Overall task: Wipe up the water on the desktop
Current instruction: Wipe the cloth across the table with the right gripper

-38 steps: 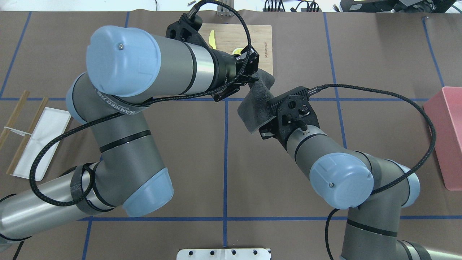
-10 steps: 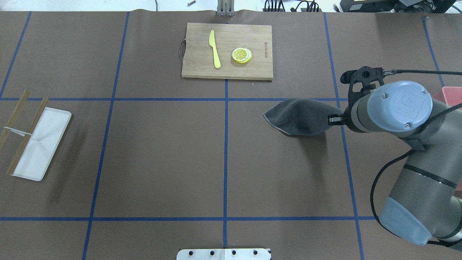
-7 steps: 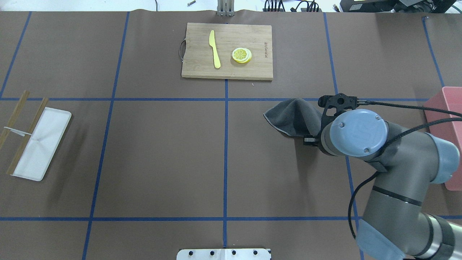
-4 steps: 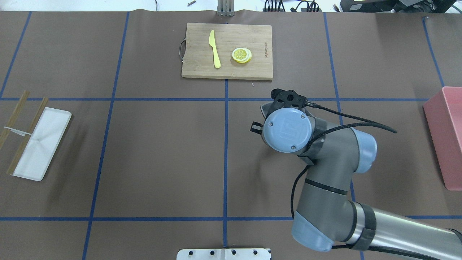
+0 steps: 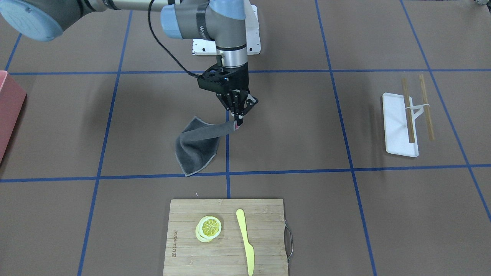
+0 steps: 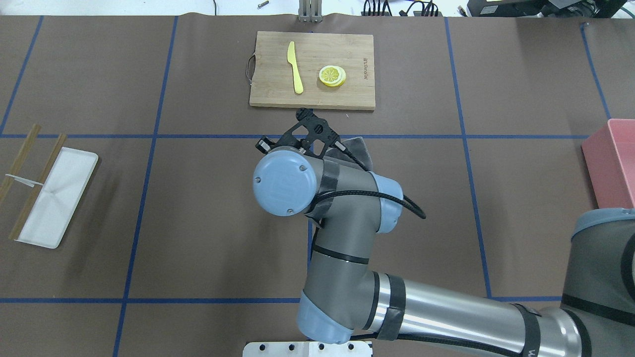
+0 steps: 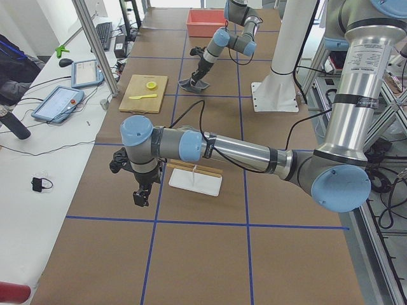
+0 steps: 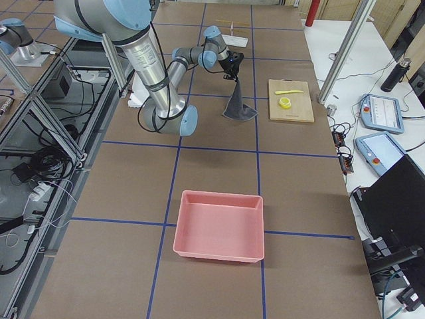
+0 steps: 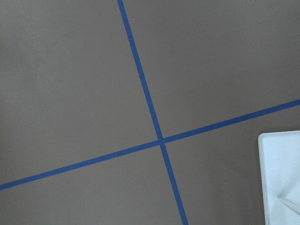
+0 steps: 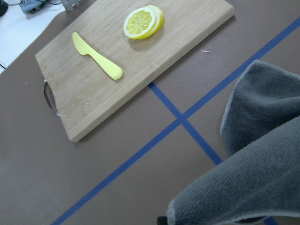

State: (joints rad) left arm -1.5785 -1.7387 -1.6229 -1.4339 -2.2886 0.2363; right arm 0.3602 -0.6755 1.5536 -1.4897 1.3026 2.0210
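The desktop [image 6: 223, 208] is a brown tabletop crossed by blue tape lines; I see no water on it. My right gripper [image 5: 238, 122] is shut on a corner of a grey cloth [image 5: 197, 143]. The held corner is lifted and the rest of the cloth trails on the desktop near the centre tape line. In the overhead view only an edge of the cloth [image 6: 354, 148] shows past the wrist. It fills the lower right of the right wrist view [image 10: 262, 187]. My left gripper [image 7: 141, 197] hangs over the desktop beside the white tray; I cannot tell whether it is open or shut.
A bamboo cutting board [image 6: 312, 94] with a yellow knife [image 6: 295, 67] and lemon slices [image 6: 332, 76] lies just beyond the cloth. A white tray [image 6: 54, 198] with chopsticks sits at the left. A pink bin [image 6: 612, 168] stands at the right edge.
The left arm has left the overhead view. My right gripper has dragged the cloth leftward across the desktop, from near the right tape line to the centre line.
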